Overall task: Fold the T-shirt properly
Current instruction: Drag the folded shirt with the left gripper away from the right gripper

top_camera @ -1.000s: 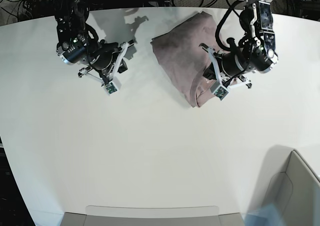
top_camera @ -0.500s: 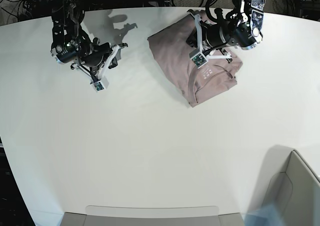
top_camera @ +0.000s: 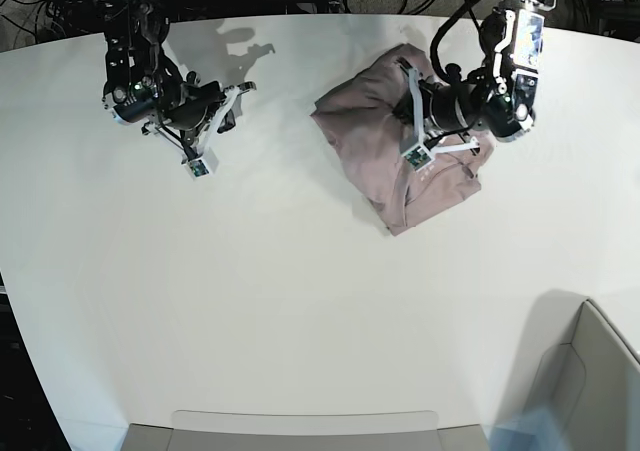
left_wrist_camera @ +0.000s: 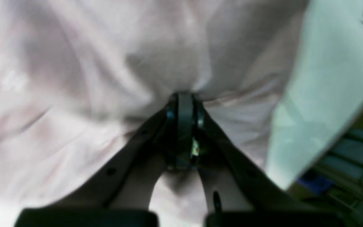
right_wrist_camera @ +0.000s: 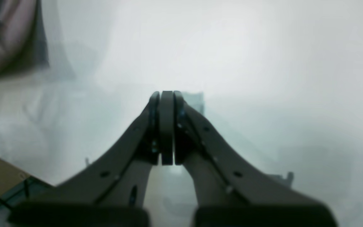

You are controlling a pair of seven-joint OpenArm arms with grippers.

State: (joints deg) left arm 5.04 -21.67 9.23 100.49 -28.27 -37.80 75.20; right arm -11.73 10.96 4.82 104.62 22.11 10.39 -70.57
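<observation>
Over on the left of the base view, the right gripper (top_camera: 200, 164) hangs above bare white table (top_camera: 300, 301), jaws pressed fully together with nothing between them. Its wrist cam confirms it: two dark fingers (right_wrist_camera: 154, 126) meeting flat, only tabletop behind them and a sliver of pink in the top left corner.

Moving right, the T-shirt (top_camera: 365, 131) sits near the far edge of the table as a compact folded bundle, dusty mauve-pink, wrinkled, with one corner pointing toward the camera.

Further right again, the left gripper (top_camera: 413, 154) is down on the shirt's right half. From its wrist cam the jaws are closed tight and the cloth (left_wrist_camera: 106, 63) puckers right at the tips, so it's touching fabric, but honestly I can't tell if it's pinching a fold or just pressing on top.

Handling-wise, my read: it's light, floppy cotton, zero stiffness, so pushing it will bunch the layers rather than slide them. Not slippery, not fragile. I'd grab at a folded edge or a corner where the layers stack, pinching all of them, not the middle of the panel.
</observation>
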